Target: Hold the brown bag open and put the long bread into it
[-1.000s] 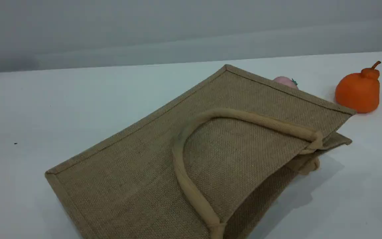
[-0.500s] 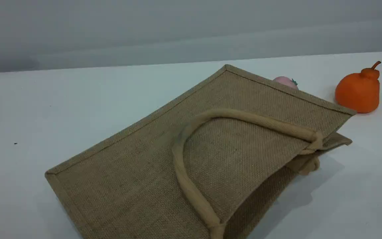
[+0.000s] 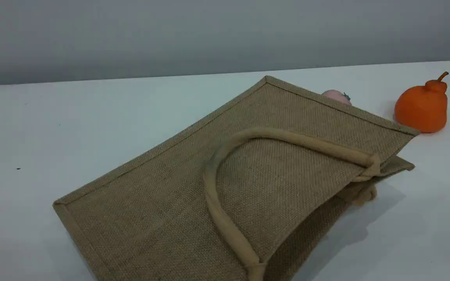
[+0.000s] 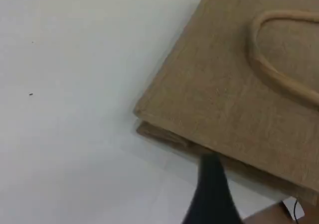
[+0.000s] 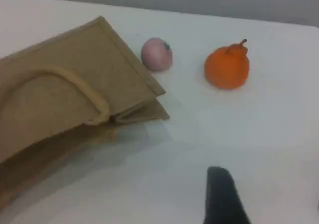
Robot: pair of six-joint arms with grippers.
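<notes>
The brown bag (image 3: 162, 203) lies flat on the white table, its beige handle (image 3: 217, 210) looped over the top panel. Its mouth faces right and gapes slightly. The bag also shows in the left wrist view (image 4: 239, 84) and the right wrist view (image 5: 60, 84). What looks like the long bread shows in part at the bottom right of the left wrist view. Neither arm shows in the scene view. My left gripper (image 4: 251, 204) hovers by one of the bag's edges, open and empty. My right gripper (image 5: 269, 204) hangs above bare table off the bag's mouth end, open and empty.
A pink round fruit (image 3: 336, 95) sits just behind the bag's far edge. An orange pear-shaped toy (image 3: 422, 107) stands at the right, apart from the bag. Both show in the right wrist view: the pink fruit (image 5: 156, 55) and the orange toy (image 5: 227, 67).
Nothing on the table has moved. Only a faint light band on the back wall has faded.
</notes>
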